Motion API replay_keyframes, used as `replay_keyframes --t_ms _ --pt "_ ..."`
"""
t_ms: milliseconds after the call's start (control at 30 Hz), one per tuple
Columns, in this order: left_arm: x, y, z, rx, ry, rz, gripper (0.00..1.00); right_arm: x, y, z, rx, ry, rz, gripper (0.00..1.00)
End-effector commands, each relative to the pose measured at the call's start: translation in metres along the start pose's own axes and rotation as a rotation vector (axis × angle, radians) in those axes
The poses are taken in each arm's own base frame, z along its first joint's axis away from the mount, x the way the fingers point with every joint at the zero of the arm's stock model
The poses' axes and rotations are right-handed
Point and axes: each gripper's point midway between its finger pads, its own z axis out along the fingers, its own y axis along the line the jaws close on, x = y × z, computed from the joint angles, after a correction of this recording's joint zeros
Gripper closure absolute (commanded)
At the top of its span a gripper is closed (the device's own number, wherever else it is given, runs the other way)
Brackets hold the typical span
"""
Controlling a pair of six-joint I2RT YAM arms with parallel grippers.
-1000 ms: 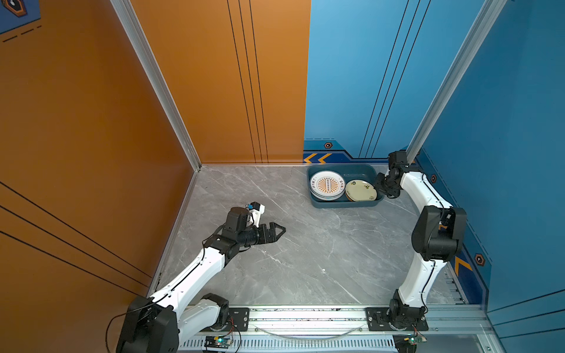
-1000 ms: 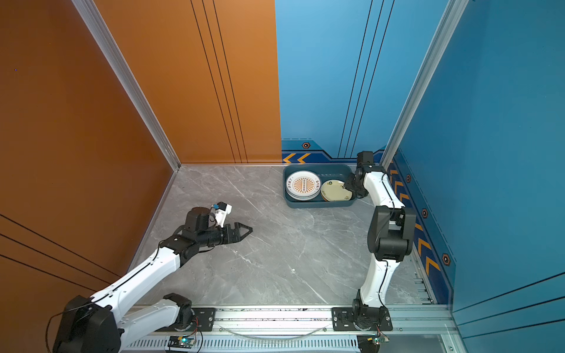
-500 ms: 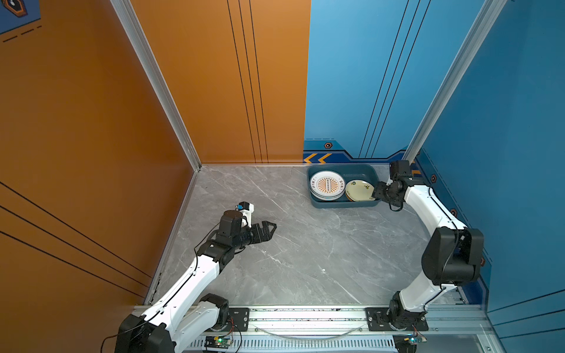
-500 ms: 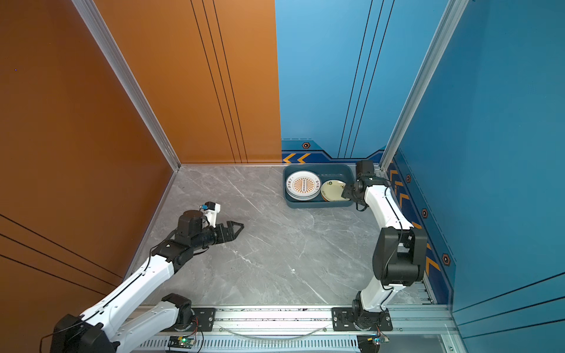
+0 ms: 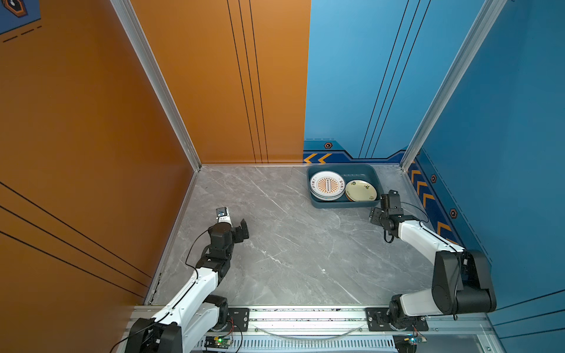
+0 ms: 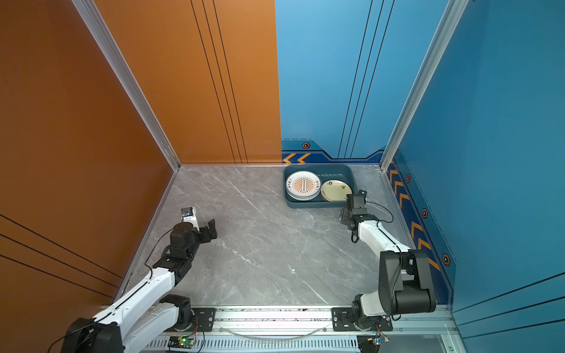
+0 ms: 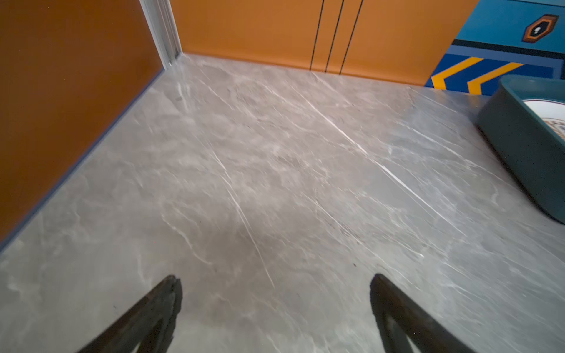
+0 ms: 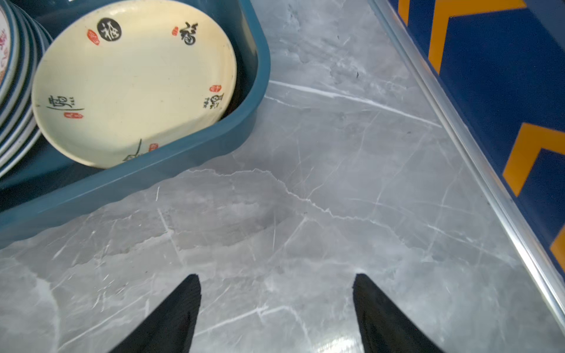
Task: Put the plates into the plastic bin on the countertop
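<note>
Leftmost, the left gripper (image 7: 275,284) hovers wide open and empty over the countertop (image 5: 290,250). Inside the plastic bin (image 5: 342,204) lie a plate stack (image 5: 327,185) topped with an orange sunburst and a cream plate (image 8: 131,88) bearing black brush characters and red seals. Rightmost, the right gripper (image 8: 275,281) gapes empty.

Both top views: we look from high above the front edge, steeply down and toward the back corner, far off, with the whole countertop (image 5: 290,259) framed. Left wrist: we sit low and close, facing the orange wall (image 7: 260,30). Right wrist: close, tilted down. All four share the bin (image 8: 153,171).
</note>
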Motion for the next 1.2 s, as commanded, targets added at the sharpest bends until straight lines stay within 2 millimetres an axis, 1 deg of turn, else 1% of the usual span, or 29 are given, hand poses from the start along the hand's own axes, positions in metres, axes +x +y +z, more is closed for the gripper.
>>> replay_keyframes --t_ms 0,33,100,133,200,267,333,367,400,433,467,500,533,567,600,667,700,767,833,900,1167 --pt "-0.020 0.019 0.011 -0.093 -0.097 0.086 0.02 -0.027 -0.002 -0.006 0.011 -0.270 -0.016 0.20" --pt "-0.013 0.020 0.016 -0.088 -0.091 0.083 0.02 -0.027 0.000 -0.006 -0.011 -0.327 -0.005 0.19" --pt "-0.001 0.020 0.024 -0.076 -0.106 0.082 0.02 -0.031 0.002 -0.012 -0.038 -0.365 0.003 0.19" --pt "-0.003 0.024 0.028 -0.092 -0.134 0.076 0.02 -0.032 0.005 -0.013 -0.055 -0.390 -0.009 0.19" --pt "-0.005 0.020 0.033 -0.054 -0.137 0.089 0.02 -0.033 0.000 -0.015 -0.028 -0.407 -0.009 0.18" --pt "-0.008 0.024 0.043 -0.016 -0.142 0.024 0.02 -0.036 -0.004 -0.021 -0.019 -0.457 -0.011 0.18" --pt "-0.003 0.031 0.051 0.000 -0.137 -0.007 0.02 -0.037 -0.012 -0.022 0.013 -0.486 0.009 0.17" --pt "0.000 0.037 0.056 -0.016 -0.142 -0.031 0.02 -0.036 -0.016 -0.021 0.012 -0.507 0.023 0.17" --pt "0.002 0.038 0.060 -0.010 -0.155 -0.042 0.02 -0.033 -0.018 -0.019 0.008 -0.525 0.041 0.17" --pt "0.006 0.026 0.065 0.052 -0.154 -0.012 0.02 -0.032 -0.020 -0.017 -0.004 -0.549 0.061 0.16" --pt "0.011 0.020 0.071 0.074 -0.138 0.010 0.02 -0.033 -0.016 -0.015 -0.037 -0.563 0.058 0.13" --pt "0.008 0.013 0.076 0.089 -0.140 0.035 0.02 -0.030 -0.010 -0.012 -0.069 -0.533 0.028 0.12" --pt "0.011 0.010 0.077 0.096 -0.098 0.048 0.02 -0.029 -0.008 -0.008 -0.066 -0.520 0.020 0.10" --pt "0.012 0.013 0.080 0.075 -0.067 0.051 0.02 -0.026 -0.008 -0.003 -0.062 -0.516 0.020 0.09" --pt "0.012 0.016 0.084 0.048 -0.057 0.048 0.02 -0.029 -0.003 0.000 -0.064 -0.535 0.009 0.02" --pt "0.012 0.012 0.084 0.047 -0.060 0.065 0.02 -0.026 0.009 0.005 -0.097 -0.456 -0.052 0.00" --pt "0.012 0.012 0.084 0.048 -0.060 0.064 0.02 -0.028 0.010 0.005 -0.119 -0.479 -0.045 0.00" --pt "0.012 0.008 0.085 0.065 -0.057 0.076 0.02 -0.028 0.009 0.005 -0.119 -0.477 -0.045 0.00" --pt "0.012 0.000 0.087 0.103 -0.043 0.101 0.02 -0.028 0.010 0.005 -0.116 -0.482 -0.047 0.00" --pt "0.013 -0.003 0.085 0.100 -0.045 0.120 0.02 -0.027 0.010 0.005 -0.107 -0.473 -0.056 0.00" --pt "0.014 -0.008 0.084 0.091 -0.047 0.150 0.02 -0.027 0.011 0.004 -0.105 -0.476 -0.058 0.00"
